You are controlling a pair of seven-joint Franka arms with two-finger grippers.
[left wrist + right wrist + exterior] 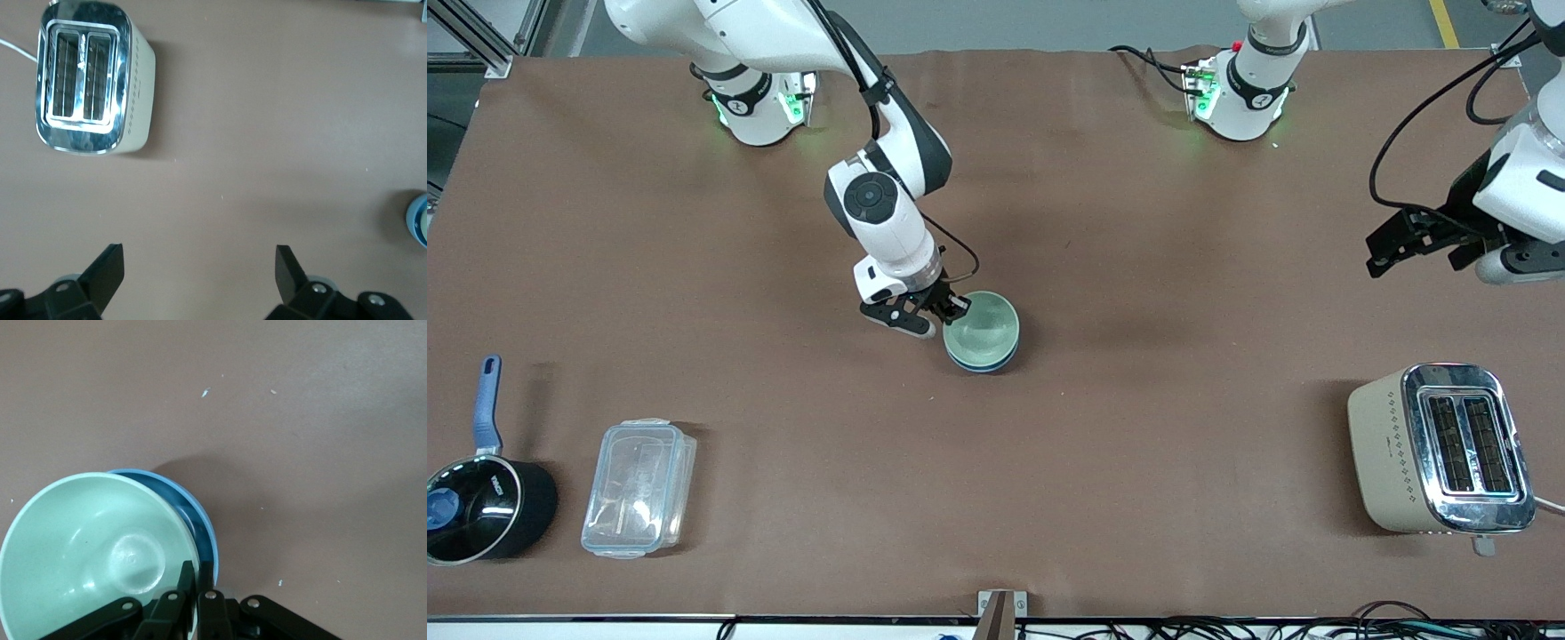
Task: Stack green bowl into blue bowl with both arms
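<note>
Right wrist view: right gripper (193, 583) pinches the green bowl (93, 547) rim, bowl tilted into the blue bowl (197, 513); releasing remains. Left gripper (200, 273) waits, spread wide and empty.

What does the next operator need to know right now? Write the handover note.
Right gripper: shut on the green bowl, pinching its rim.
Left gripper: open, holding nothing, waiting over bare table at the left arm's end.
Green bowl sits in the blue bowl at mid-table, slightly tilted in the right wrist view.
Done: the stacking, nearly.
Left: release the rim, check it settles, withdraw the right arm.
</note>
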